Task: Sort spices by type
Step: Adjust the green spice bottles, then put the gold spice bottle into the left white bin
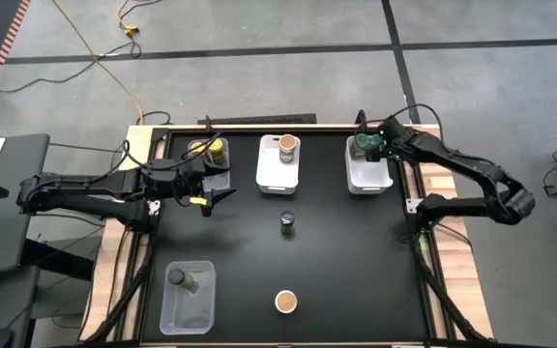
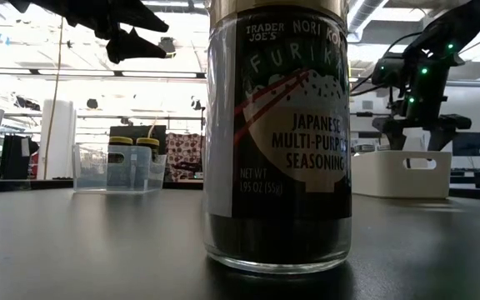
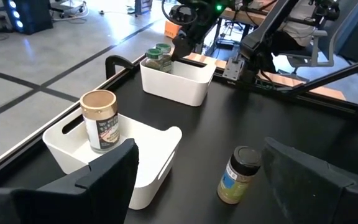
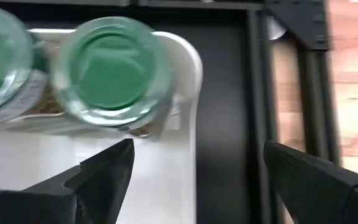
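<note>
Hovering my open right claw [image 1: 373, 147] over the green-topped jars [image 1: 364, 147] in the white bin [image 1: 368, 176] at two o'clock, I judge that drop done; my open, empty left claw [image 1: 222, 190] should next fetch the dark-topped jar [image 1: 287, 223] mid-worktop.

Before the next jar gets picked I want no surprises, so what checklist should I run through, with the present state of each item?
1. Left gripper open and empty, beside the clear bin with the yellow-topped jars: ok.
2. Right gripper open, holding nothing, over the white bin with the green-topped jars: ok.
3. Dark-topped jar upright on the open mat, nothing crowding it: ok.
4. Tan-topped jar near the front edge upright and loose: ok.
5. Middle white bin holds only one tan-topped jar: ok.
6. Jar in the front-left clear bin matches the dark-topped type: cannot tell.
</note>
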`<state>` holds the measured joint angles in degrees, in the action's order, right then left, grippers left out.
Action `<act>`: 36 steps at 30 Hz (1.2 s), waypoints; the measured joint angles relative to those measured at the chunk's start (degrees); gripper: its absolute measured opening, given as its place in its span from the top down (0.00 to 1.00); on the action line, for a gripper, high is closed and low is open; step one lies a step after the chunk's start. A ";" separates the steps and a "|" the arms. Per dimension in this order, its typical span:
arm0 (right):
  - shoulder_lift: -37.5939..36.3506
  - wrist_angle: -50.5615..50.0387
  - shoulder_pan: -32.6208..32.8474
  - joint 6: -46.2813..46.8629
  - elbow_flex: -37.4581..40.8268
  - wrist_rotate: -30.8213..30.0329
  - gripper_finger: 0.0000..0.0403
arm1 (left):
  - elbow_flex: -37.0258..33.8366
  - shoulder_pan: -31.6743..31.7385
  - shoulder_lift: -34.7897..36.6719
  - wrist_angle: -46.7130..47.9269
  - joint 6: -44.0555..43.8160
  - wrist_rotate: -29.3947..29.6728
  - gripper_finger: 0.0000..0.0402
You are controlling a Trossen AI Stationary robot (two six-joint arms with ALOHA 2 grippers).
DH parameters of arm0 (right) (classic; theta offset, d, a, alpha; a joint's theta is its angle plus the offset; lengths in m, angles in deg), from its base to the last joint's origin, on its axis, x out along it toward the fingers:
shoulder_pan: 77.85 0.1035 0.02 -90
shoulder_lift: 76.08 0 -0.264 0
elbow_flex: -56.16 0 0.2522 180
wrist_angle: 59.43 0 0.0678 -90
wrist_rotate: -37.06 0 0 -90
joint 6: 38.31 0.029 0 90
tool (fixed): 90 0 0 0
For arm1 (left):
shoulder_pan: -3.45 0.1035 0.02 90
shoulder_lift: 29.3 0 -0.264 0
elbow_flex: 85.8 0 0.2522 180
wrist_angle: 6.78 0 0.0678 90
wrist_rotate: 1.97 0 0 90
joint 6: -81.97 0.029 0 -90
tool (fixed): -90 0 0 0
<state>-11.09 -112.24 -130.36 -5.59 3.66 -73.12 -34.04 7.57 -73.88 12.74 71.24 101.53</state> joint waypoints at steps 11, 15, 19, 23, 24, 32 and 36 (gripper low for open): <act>-0.02 -1.48 -0.13 1.37 0.00 -3.96 0.04 | 0.00 -0.01 0.00 0.00 0.20 0.00 0.20; -0.07 -3.13 -0.15 1.66 0.00 -4.10 0.04 | 0.00 -0.02 0.00 0.00 0.20 0.00 0.20; -0.07 -3.36 -0.13 1.76 0.00 -5.55 0.04 | 0.00 0.00 0.00 0.00 0.20 0.00 0.20; -0.27 -5.64 0.07 1.76 0.00 -5.51 0.04 | 0.00 0.00 0.00 0.00 0.09 0.00 0.20; -0.61 -6.75 0.27 1.78 0.02 -5.49 0.04 | 0.00 0.00 0.00 0.00 -0.13 -0.02 0.20; -9.42 -15.40 4.99 1.80 -4.79 -5.16 0.04 | 0.00 0.00 0.00 -0.02 -0.52 -0.02 0.20; -14.47 -16.79 8.44 1.64 -9.82 -0.97 0.04 | 0.00 -0.01 0.00 0.00 -0.39 -0.02 0.20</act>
<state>-25.56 -129.03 -121.92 -3.95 -6.16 -74.09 -34.04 7.56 -73.88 12.74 70.85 101.51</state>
